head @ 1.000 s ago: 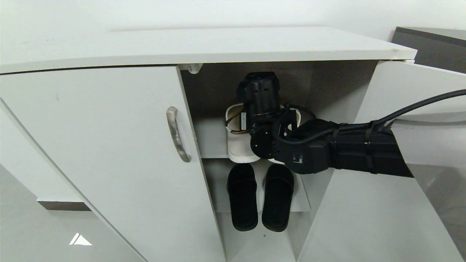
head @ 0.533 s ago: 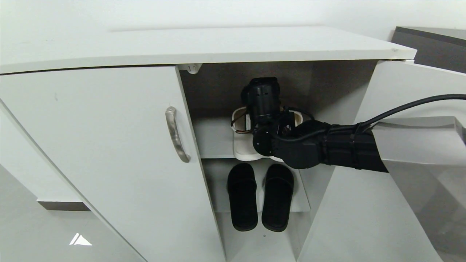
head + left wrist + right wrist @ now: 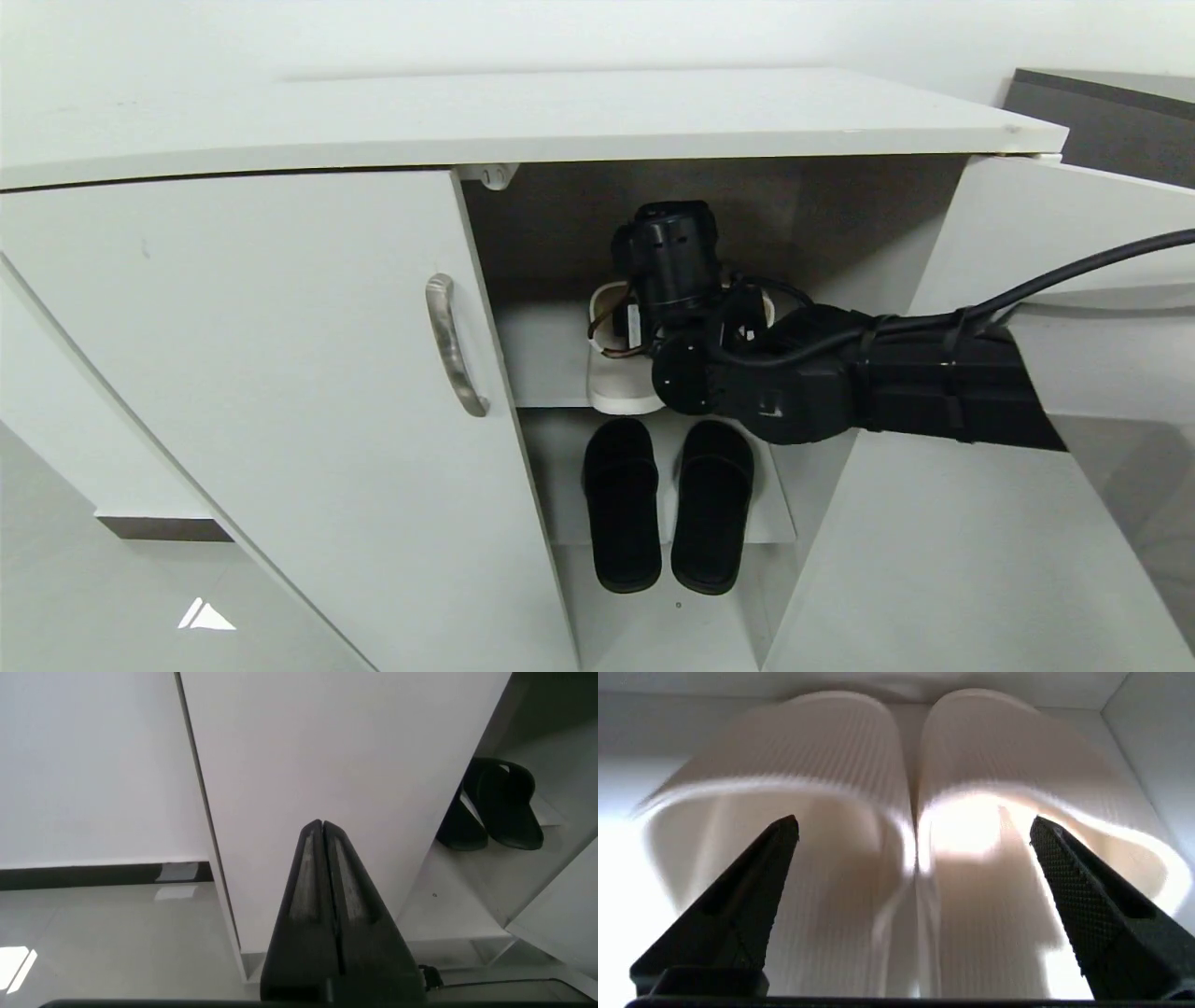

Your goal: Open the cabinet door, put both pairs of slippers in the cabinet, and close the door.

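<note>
- Looking along the right arm [image 3: 840,387], I see it reaches into the cabinet over the upper shelf [image 3: 546,359], where the white slippers [image 3: 616,383] lie.
- From the wrist camera, the right gripper [image 3: 913,835] is spread wide and holds nothing. The white slippers [image 3: 840,765] sit straight ahead of it, side by side and touching along their inner edges.
- The pair's long axis runs front to back on the shelf, heels toward me and just over the shelf's front lip. I cannot tell whether the fingers [image 3: 738,905] brush the outer sides.
- The white pair looks like soft moulded foam: ribbed straps, rounded edges, matte skin.
- The black slippers [image 3: 621,504] lie parallel on the lower shelf [image 3: 560,476], heels overhanging its front edge. They are the same slide shape, with a dull rubbery surface.
- Both pairs look placed, so I judge that what remains is backing the arm straight out along that axis and closing up.
- The open door [image 3: 934,541] stands swung out on the right arm's side, so that arm is the nearer one. It is a flat, smooth white panel.
- The left gripper [image 3: 321,835] is pressed together and empty, facing the closed left door [image 3: 261,392] with its brushed metal handle [image 3: 453,345].
</note>
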Controlling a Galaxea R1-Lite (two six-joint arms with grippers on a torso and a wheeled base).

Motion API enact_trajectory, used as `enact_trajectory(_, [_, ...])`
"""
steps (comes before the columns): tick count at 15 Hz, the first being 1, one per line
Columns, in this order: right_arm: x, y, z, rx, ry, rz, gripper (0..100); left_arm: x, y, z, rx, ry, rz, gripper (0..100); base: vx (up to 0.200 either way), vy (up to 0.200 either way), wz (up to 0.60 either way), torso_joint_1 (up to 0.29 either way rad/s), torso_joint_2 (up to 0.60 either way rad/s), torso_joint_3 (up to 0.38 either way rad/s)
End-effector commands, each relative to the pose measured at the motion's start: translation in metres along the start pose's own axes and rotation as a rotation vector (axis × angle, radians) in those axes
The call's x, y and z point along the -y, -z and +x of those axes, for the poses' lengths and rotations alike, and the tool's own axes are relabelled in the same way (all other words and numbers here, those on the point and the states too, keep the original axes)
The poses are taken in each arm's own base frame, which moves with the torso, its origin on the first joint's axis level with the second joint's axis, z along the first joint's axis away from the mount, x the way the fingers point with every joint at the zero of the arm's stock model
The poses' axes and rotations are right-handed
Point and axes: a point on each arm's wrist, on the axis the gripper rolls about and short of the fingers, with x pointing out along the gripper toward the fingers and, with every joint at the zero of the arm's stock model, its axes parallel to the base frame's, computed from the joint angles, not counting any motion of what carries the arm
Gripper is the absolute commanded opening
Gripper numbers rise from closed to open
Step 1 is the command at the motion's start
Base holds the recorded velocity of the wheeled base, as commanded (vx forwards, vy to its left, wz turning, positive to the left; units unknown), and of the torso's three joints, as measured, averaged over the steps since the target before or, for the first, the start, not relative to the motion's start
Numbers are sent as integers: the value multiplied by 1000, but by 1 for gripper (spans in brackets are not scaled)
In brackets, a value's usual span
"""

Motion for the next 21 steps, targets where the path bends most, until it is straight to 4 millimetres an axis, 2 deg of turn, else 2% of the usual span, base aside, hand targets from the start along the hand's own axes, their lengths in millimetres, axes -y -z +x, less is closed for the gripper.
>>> enact_trajectory(1, [11,-19,-33,10,-60,14,100,0,0,0,0,0,0,0,0,0,0,0,0,0])
enact_trajectory(6, [28,-17,-77,-39,-168,15,100,0,0,0,-2,1,0,0,-40,0,0,1,0,0])
enact_trajectory(7, [30,-15,-82,-47,-177,17,0,0,0,0,-2,1,0,0,-200,0,0,7,2,2])
enact_trajectory(12, [60,-2,-121,-107,-326,-3,0,0,0,0,-2,3,2,0,-200,0,0,2,1,2])
enact_trajectory(14, [69,11,-136,-102,-445,9,0,0,0,0,-2,3,2,0,-200,0,0,2,0,0])
enact_trajectory(19, [88,43,-143,-35,-589,-25,0,0,0,0,-2,3,0,0,-200,0,0,-4,1,5])
enact_trajectory(21, [93,47,-146,-13,-651,-37,0,0,0,0,-2,3,0,0,-200,0,0,0,-2,0])
